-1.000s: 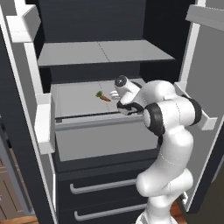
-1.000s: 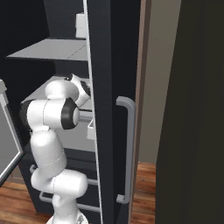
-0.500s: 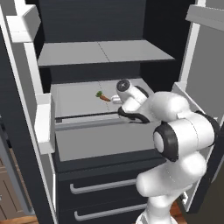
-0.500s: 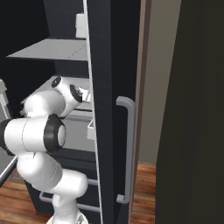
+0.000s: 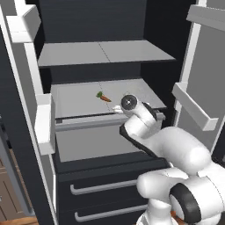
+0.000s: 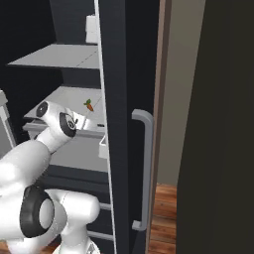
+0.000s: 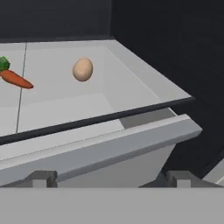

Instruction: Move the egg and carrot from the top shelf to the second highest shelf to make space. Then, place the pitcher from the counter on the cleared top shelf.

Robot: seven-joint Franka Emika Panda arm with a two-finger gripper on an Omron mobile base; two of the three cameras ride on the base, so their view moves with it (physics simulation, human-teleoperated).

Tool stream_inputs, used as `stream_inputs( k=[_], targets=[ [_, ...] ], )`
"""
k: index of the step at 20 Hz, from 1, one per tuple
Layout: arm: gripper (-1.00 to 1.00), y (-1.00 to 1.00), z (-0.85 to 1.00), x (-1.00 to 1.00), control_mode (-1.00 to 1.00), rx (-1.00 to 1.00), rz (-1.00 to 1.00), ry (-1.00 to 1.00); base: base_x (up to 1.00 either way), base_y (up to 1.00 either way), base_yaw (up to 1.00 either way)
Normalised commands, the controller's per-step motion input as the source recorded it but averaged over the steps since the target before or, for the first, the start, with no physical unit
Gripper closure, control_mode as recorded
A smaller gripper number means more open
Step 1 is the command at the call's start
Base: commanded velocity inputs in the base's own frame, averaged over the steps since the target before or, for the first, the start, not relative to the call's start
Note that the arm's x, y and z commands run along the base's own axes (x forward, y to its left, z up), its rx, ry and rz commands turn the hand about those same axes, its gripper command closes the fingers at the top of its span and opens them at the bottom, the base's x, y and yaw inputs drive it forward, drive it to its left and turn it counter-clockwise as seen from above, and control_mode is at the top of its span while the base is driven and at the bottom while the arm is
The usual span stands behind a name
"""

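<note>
The hand [image 7: 109,177] has drawn back wide open and empty; egg [image 7: 82,69] and carrot [image 7: 15,78] lie on the second highest shelf [image 7: 131,83]; pitcher next.

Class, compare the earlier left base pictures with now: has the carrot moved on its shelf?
No. The carrot lies at the same spot beside the second highest shelf's centre seam.

1. Ahead of my jaws, past its pale front rail, lies the second highest shelf [image 7: 109,94].
2. On it, the egg [image 7: 82,69] rests straight ahead.
3. The carrot [image 7: 15,78] lies left, apart from it.
</note>
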Motion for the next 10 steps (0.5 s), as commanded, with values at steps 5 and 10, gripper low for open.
stream_inputs(
  k=[5, 10],
  targets=[
    [-1.0, 0.0, 0.68, -1.0, -1.0, 0.11, 0.14, 0.0, 0.0, 0.0, 0.0],
    [-1.0, 0.01, 0.74, -0.85, -1.0, 0.06, 0.18, 0.07, 0.0, 0.0, 0.0]
  ],
)
